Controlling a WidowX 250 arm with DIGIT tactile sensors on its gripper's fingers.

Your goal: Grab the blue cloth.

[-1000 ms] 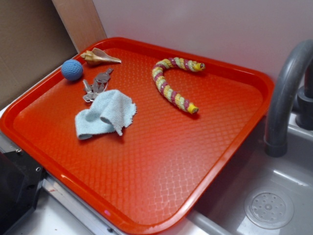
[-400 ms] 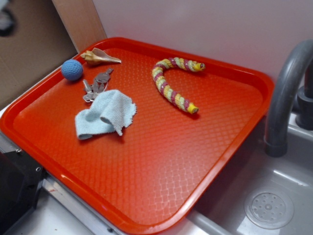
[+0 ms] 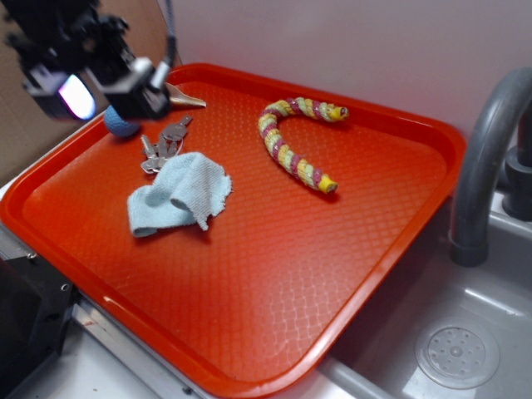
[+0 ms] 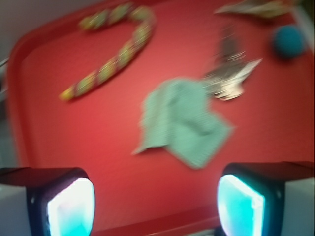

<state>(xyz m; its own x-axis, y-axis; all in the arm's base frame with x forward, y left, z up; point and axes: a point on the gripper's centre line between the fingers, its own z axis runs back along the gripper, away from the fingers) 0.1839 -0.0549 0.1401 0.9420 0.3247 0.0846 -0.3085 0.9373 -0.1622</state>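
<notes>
Spread wide with nothing between them, the jaws of your gripper [image 4: 156, 209] hung clear of the tray [image 3: 391, 249]; you saw the blue cloth [image 4: 183, 121] lying crumpled ahead of them, centred on the gap, one edge touching the keys [image 4: 230, 78] beyond it. Your wrist view was smeared, so the shell [image 4: 256, 7] and blue ball [image 4: 289, 41] far ahead to one side were only shapes. From outside, your blurred gripper [image 3: 91, 79] covered part of the ball and shell. A striped curved rope toy [image 3: 295, 137] lay well apart. Beside the tray, a grey tap [image 3: 486, 158] stood over a sink [image 3: 457, 353], with a pale wall [image 3: 349, 41] behind.
</notes>
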